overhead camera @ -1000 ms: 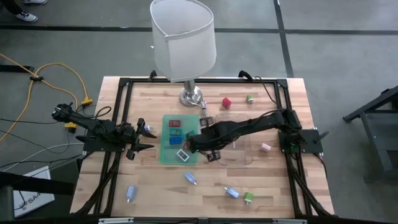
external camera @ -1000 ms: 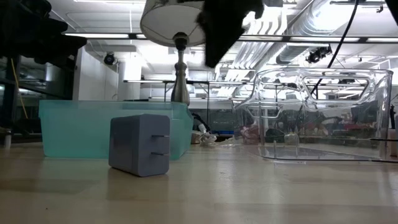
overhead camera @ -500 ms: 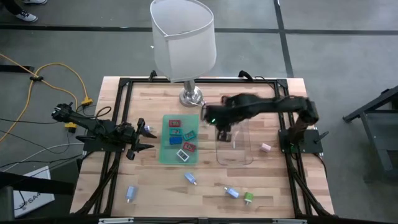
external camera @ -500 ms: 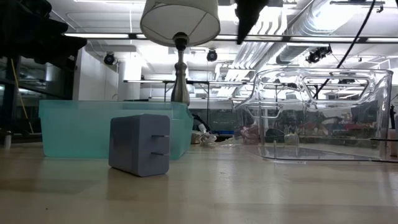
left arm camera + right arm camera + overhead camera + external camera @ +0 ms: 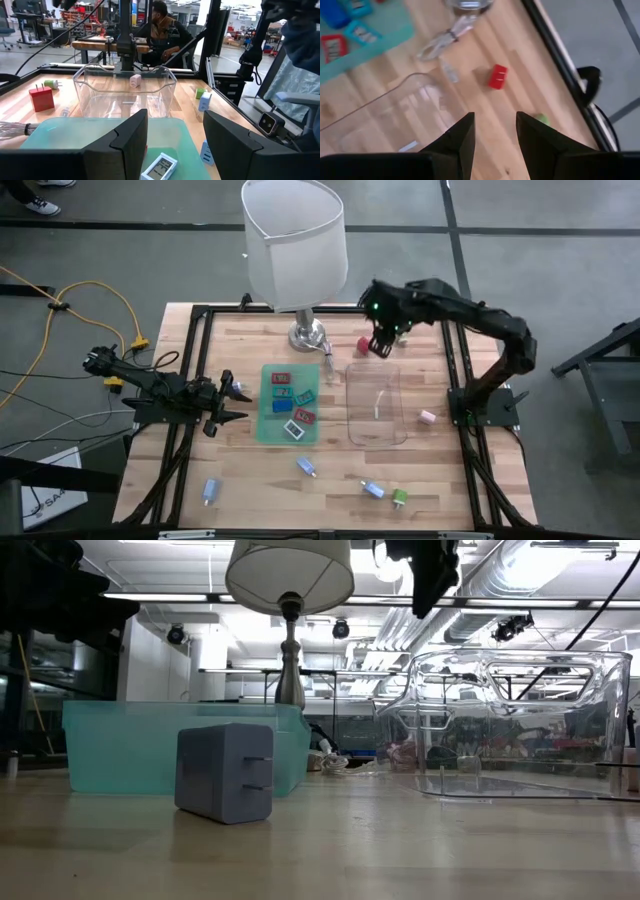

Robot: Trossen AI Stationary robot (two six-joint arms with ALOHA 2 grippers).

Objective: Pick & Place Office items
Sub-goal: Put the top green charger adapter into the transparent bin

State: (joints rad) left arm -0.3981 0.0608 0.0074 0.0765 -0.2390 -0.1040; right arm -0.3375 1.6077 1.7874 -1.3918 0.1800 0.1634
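Your table (image 5: 440, 480) carries a lamp (image 5: 296, 245) at the far edge, its base just left of a coiled cable (image 5: 444, 40). The right arm reaches over the far side, and its gripper (image 5: 381, 345) hangs above the red plug (image 5: 363, 345), fingers (image 5: 455, 145) spread with nothing between them. The left arm waits at the left edge, its gripper (image 5: 232, 402) pointed at the bin, fingers (image 5: 125, 142) apart and empty. In the middle you have the clear tray (image 5: 376, 404), which holds only a small pale strip, and just left of it the green bin (image 5: 268, 425) with several flat pieces in it: red ones (image 5: 281, 378), blue ones (image 5: 279, 405) and a white-faced one (image 5: 293, 428). Near the far right corner, past the red plug, sits a green piece (image 5: 401, 338). A pink piece (image 5: 428, 417) lies right of the tray. Along the near side you see a light blue plug (image 5: 307, 467), a light blue piece (image 5: 210, 491) towards the left, and another light blue piece (image 5: 372, 490) beside a green one (image 5: 399, 497). From table height, a grey-blue plug (image 5: 225, 772) stands upright in front of the bin's edge.
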